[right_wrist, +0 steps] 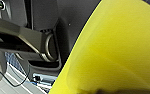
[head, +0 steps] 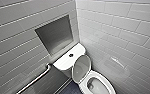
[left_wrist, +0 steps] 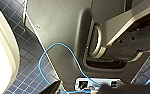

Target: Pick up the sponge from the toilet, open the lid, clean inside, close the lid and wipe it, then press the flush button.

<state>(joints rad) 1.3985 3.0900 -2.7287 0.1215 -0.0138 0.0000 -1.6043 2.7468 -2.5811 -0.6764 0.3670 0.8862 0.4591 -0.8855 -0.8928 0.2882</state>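
Sponge (right_wrist: 111,45) fills my R wrist cam, big & yellow, robot's body behind it; R tool (right_wrist: 108,91) looks clenched on it. L tool: I can't tell its state. Toilet (head: 106,81) sits ahead in the tiled corner, lid (head: 81,68) up against the tank, flush button (head: 71,55) on the tank top.

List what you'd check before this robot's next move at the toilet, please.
1. Lid raised: ok, it stands up against the tank.
2. Bowl rim exposed for cleaning: ok.
3. Sponge at hand: ok, it looms close before the right wrist camera.
4. Sponge firmly gripped: cannot tell.
5. Flush button uncovered on the tank top: ok.
6. Blue cable free of snags: cannot tell.
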